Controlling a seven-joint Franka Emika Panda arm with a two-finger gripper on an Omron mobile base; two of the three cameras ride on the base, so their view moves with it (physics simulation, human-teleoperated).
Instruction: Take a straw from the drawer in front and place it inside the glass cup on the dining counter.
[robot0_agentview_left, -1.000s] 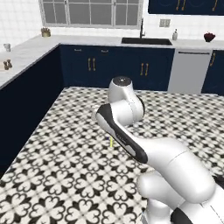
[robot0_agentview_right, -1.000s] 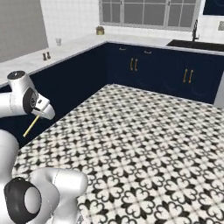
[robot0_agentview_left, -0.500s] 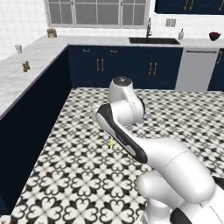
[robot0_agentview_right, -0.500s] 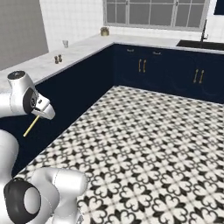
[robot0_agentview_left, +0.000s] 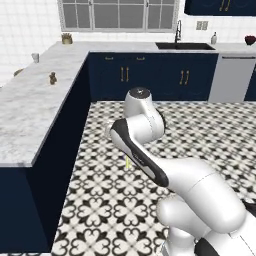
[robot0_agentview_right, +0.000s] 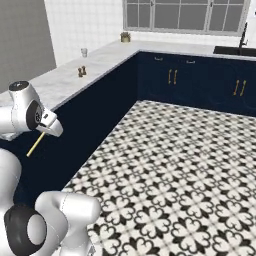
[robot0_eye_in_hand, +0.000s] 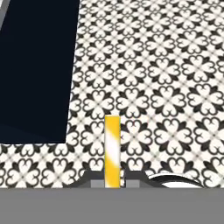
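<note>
Clearly the pincer is clamped tight on the straw, whose yellow-and-white length rises straight up from between the two dark fingertips at the bottom centre of the hand view. In the right base view the straw slants down and to the left at the left edge of the frame; in the left base view a short yellow bit peeks out beside the white arm near the middle. Below it lies the black-and-white patterned floor. A navy base takes the upper left of the hand view. The marbled surface runs along the left of the left base view, with a glass cup standing far back on it.
</note>
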